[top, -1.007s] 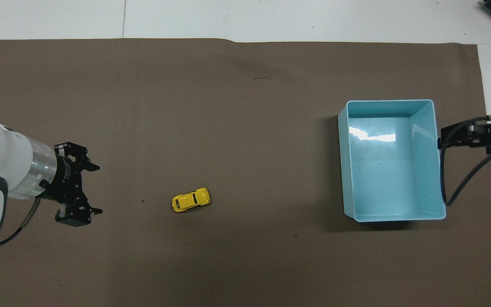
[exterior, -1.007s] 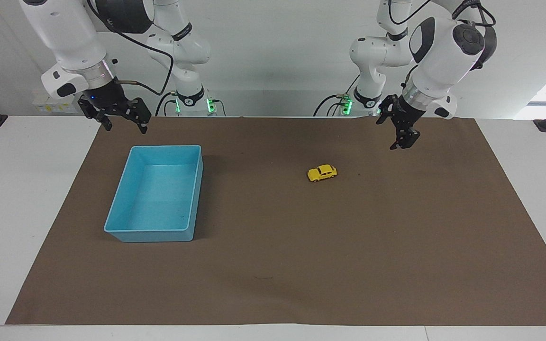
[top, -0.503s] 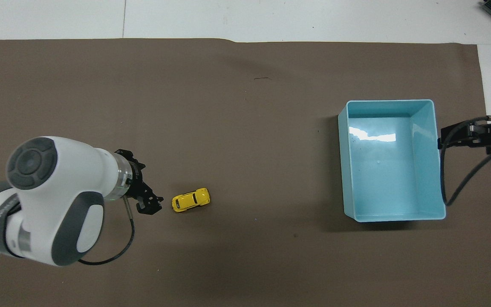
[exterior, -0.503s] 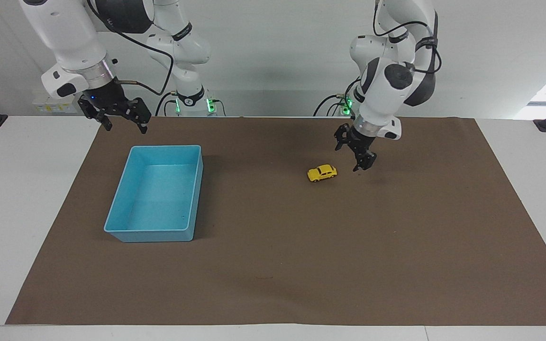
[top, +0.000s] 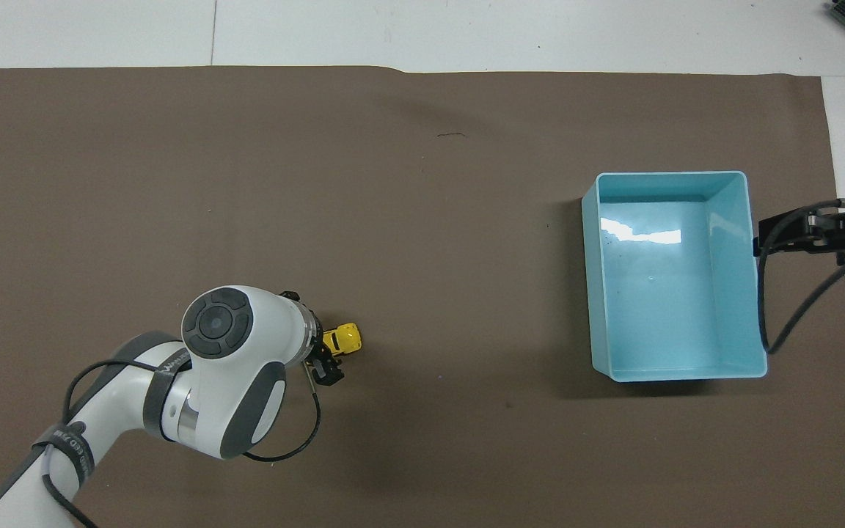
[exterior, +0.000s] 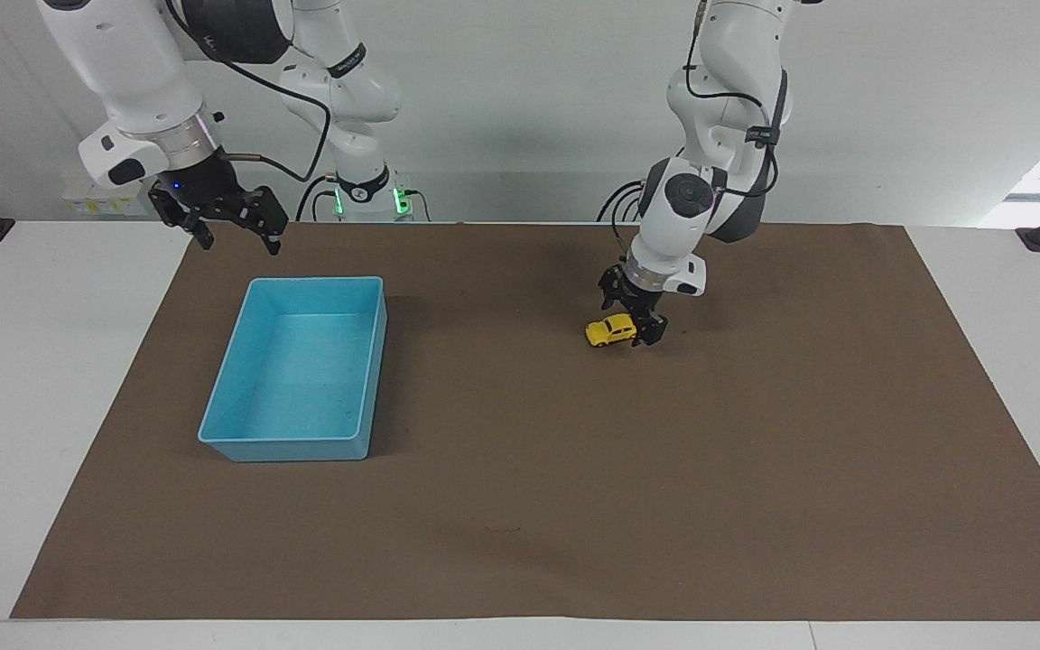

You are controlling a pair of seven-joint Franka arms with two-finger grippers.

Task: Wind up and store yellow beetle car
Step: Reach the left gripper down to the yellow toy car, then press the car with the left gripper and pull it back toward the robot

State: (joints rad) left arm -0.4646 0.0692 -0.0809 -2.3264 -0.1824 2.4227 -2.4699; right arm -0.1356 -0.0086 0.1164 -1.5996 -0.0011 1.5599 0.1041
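Table [exterior: 520, 542]: we are seeing its brown mat filling most of both views.
Blue bin [exterior: 213, 424]: sitting empty at centre left of the facing frame, centre right overhead.
Left gripper [exterior: 636, 325]: we are noting it moving down and closer to the car, now straddling the car's tail, fingers apart, not yet clamped.
Right gripper [exterior: 229, 217]: waiting upper left, fingers spread, holding nothing.
Yellow beetle car [exterior: 608, 331]: resting on the mat at frame centre.
Meaning: we judge the grasp imminent.
Views: overhead, the wrist is hiding part of the car [top: 343, 339]; facing shows it whole.
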